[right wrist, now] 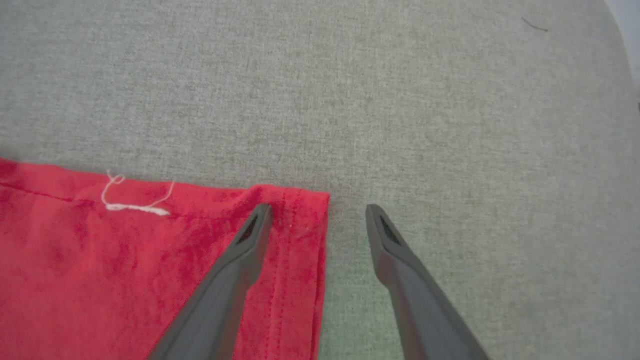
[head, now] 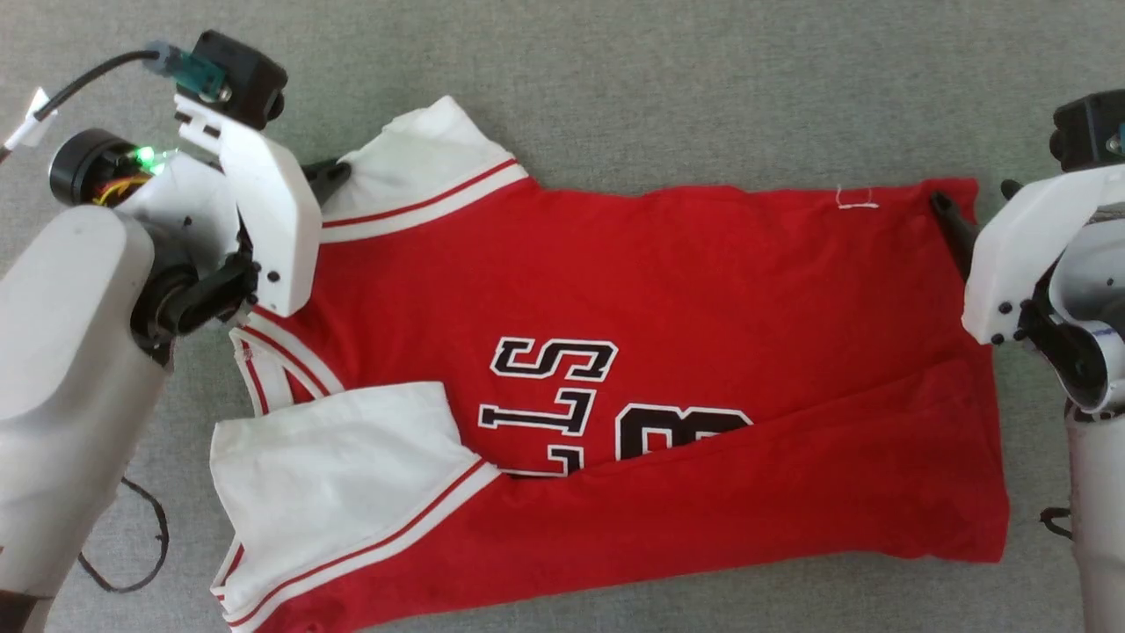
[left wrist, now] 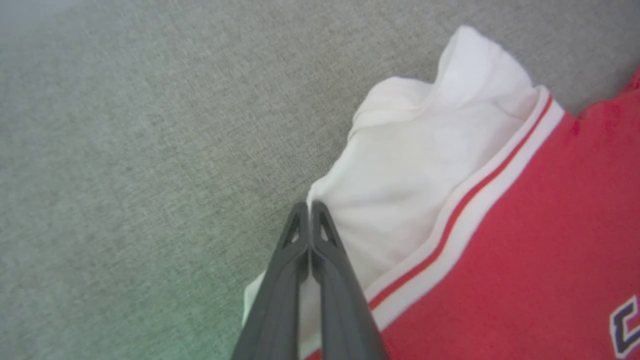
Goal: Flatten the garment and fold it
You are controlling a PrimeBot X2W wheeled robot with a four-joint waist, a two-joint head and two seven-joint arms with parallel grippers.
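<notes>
since the right gripper (right wrist: 318, 210) gapes empty over the shirt (head: 668, 290) hem and the left gripper (left wrist: 310, 206) is closed at a sleeve (left wrist: 410, 165), uneven pulling may skew it.

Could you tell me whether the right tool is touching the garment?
Cannot tell: the right wrist view shows the open right tool straddling the hem of the garment, contact unclear.

Bright, even light, shadows faint. In the left wrist view the white sleeve (left wrist: 425, 165) looks washed out, the upper left corner blurs, a green tint colours the bottom.
</notes>
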